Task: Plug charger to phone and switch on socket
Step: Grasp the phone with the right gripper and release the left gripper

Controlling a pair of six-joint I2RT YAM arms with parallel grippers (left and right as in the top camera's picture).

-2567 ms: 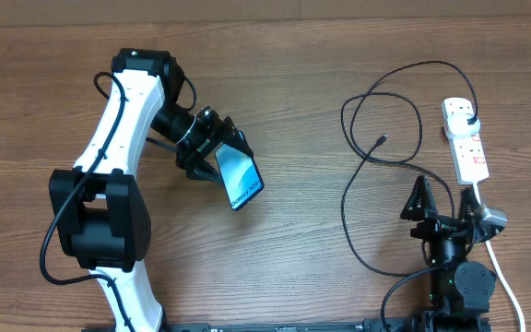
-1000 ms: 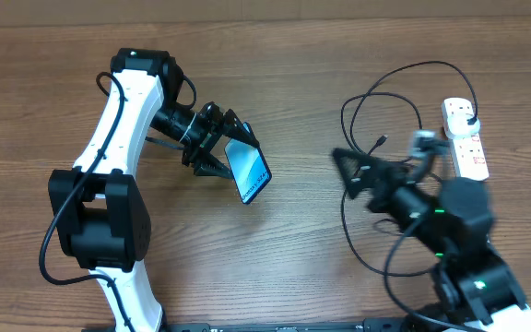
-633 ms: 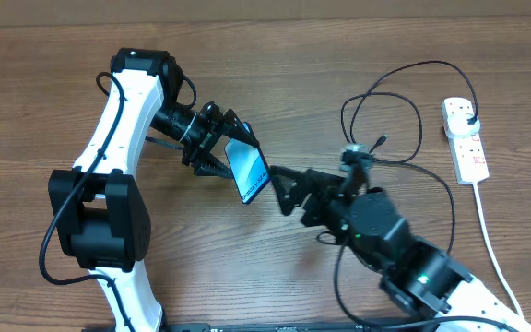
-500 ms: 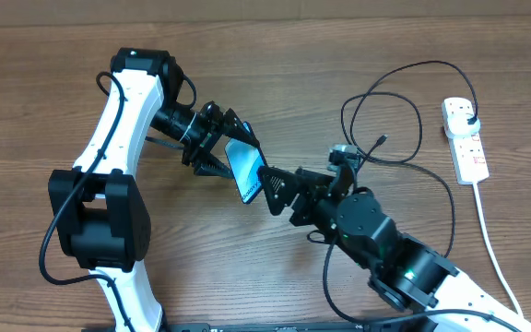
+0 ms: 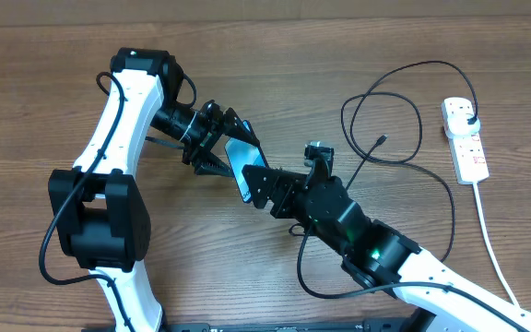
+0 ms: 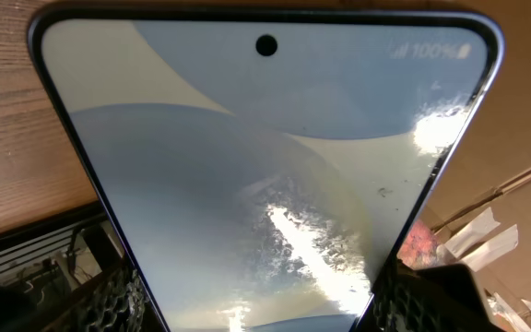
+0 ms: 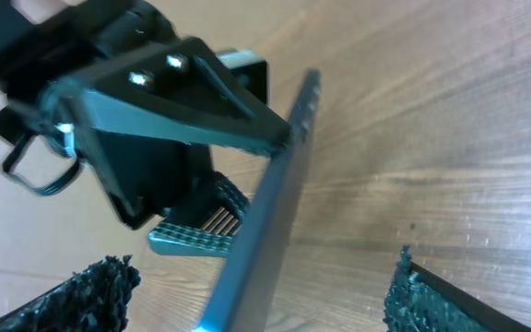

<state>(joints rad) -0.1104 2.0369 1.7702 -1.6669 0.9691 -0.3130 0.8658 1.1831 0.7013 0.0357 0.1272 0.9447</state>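
My left gripper [image 5: 229, 148] is shut on the phone [image 5: 244, 162] and holds it tilted above the table. Its light blue screen fills the left wrist view [image 6: 265, 166], with my fingers [image 6: 265, 318] at its lower edges. My right gripper [image 5: 264, 191] is open, with the phone's free end between its fingers. The right wrist view shows the phone edge-on [image 7: 270, 203] between the open fingers [image 7: 261, 309], with the left gripper [image 7: 155, 101] behind it. The black charger cable [image 5: 404, 69] loops on the table, connector tip [image 5: 382, 139] loose, plug [image 5: 469, 118] in the white socket [image 5: 466, 148].
The socket's thick white cord [image 5: 491, 240] runs down the right edge toward the front. The charger's loops [image 5: 348, 198] lie under and beside my right arm. The left arm's white base [image 5: 100, 221] stands at the front left.
My right arm has swung from the front right near the socket across to the phone, open all along. My left gripper has shifted the phone slightly right and keeps hold of it.
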